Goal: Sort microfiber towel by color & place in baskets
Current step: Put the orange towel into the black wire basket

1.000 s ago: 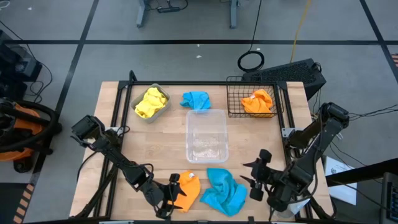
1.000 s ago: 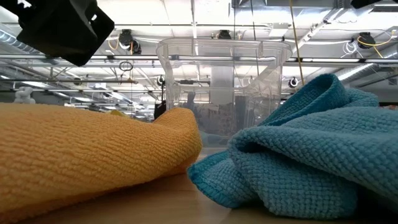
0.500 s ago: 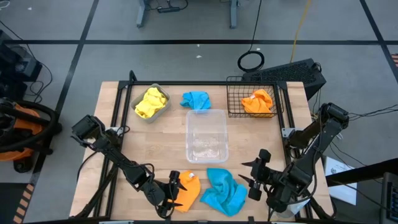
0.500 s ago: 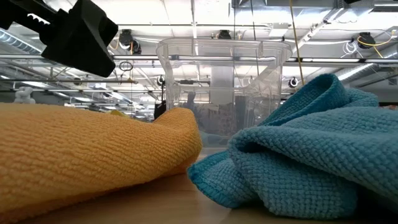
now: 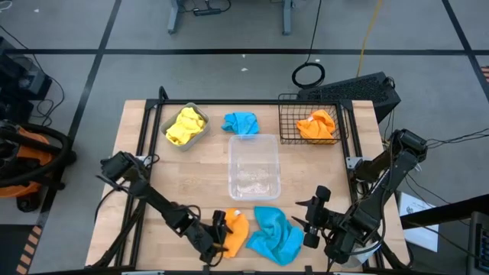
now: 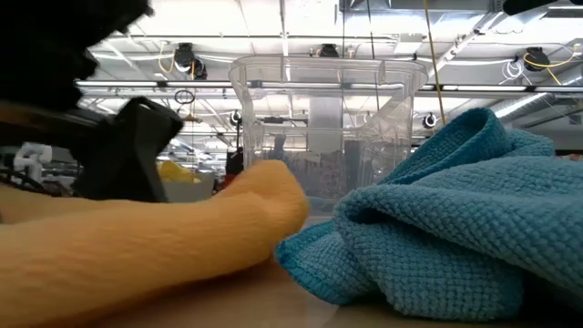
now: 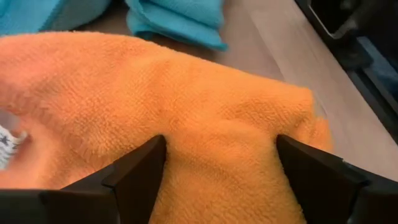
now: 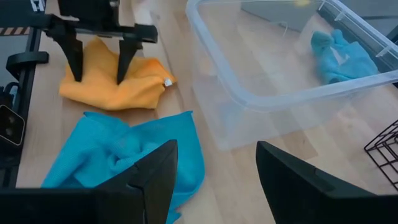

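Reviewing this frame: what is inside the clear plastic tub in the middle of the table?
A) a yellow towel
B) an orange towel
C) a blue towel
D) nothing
D: the clear plastic tub shows only bare wood through its floor; one blue towel lies just beyond its far rim, the other blue towel in front of it beside the orange towel under the left gripper.

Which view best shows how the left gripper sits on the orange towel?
The right wrist view: the left gripper stands open, fingers straddling the orange towel. Left wrist view shows only cloth between fingers; high view shows it small; low view, partly.
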